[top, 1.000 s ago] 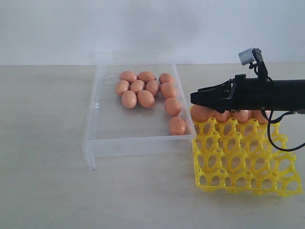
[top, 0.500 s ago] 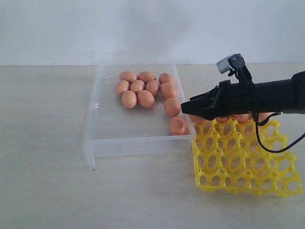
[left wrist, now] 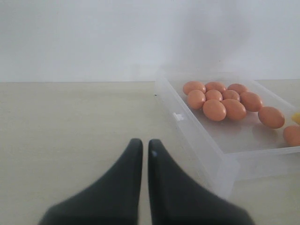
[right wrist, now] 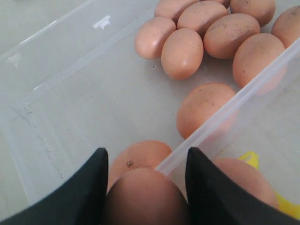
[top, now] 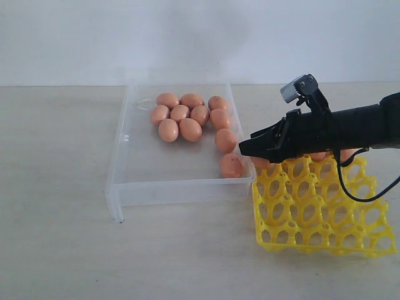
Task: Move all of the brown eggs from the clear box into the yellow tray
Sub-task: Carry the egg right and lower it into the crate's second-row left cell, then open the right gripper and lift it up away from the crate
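My right pincer [right wrist: 146, 160] grips one brown egg [right wrist: 145, 199] by the yellow tray [top: 312, 215]. Its back row holds a few; eleven lie in the clear box [top: 144, 172].

A pale beige desk [top: 62, 250] with faint wood grain stretches back to a plain white wall [top: 187, 37].

I see a pale beige tabletop [top: 62, 250] running back to a plain white wall [top: 187, 37]. The light looks soft and even, shadows faint.
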{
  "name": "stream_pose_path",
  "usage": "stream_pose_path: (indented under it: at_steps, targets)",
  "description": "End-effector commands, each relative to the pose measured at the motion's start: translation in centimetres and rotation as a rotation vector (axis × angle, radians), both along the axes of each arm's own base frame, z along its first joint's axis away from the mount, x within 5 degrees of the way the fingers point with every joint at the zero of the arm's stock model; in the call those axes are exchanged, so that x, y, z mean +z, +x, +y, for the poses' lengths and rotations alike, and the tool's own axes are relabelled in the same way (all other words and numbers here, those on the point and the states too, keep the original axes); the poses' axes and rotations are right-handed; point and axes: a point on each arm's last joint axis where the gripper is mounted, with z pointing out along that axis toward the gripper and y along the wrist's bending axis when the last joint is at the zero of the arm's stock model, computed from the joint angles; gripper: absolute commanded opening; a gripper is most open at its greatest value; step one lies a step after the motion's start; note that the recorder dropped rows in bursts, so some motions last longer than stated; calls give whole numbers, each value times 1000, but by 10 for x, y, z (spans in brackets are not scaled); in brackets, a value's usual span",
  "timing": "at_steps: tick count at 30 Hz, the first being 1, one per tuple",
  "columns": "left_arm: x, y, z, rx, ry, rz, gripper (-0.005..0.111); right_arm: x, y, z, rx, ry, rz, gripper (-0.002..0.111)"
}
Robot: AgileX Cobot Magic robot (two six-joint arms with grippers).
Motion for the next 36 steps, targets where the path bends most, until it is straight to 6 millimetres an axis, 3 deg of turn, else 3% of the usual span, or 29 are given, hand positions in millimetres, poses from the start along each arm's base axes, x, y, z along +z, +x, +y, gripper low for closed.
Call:
stream_pose_path:
  at_steps: [1,4,7,8,20,26,31,34,36]
  targets:
    - [-1,0,0,3,0,-1,4,1,0,1,12,3,-9,0]
    - [-1,0,0,3,0,-1,4,1,0,1,15,1,-7,6]
    - [-1,0,0,3,0,-1,4,1,0,0,11,-4,-7,40]
    - [-1,0,0,3,0,-1,4,0,1,-1,3,-15,-5,45]
    - [-1,0,0,3,0,-1,4,2,1,0,2,-4,-12,44]
    - [-1,0,0,3,0,-1,4,42,-5,6,56,101,-115,44]
    - [-1,0,0,3,0,-1,4,99,-15,11,34,164,-240,44]
    - [-1,0,0,3,0,-1,4,134,-25,19,4,115,-316,43]
    - [-1,0,0,3,0,-1,4,152,-30,27,-42,45,-369,35]
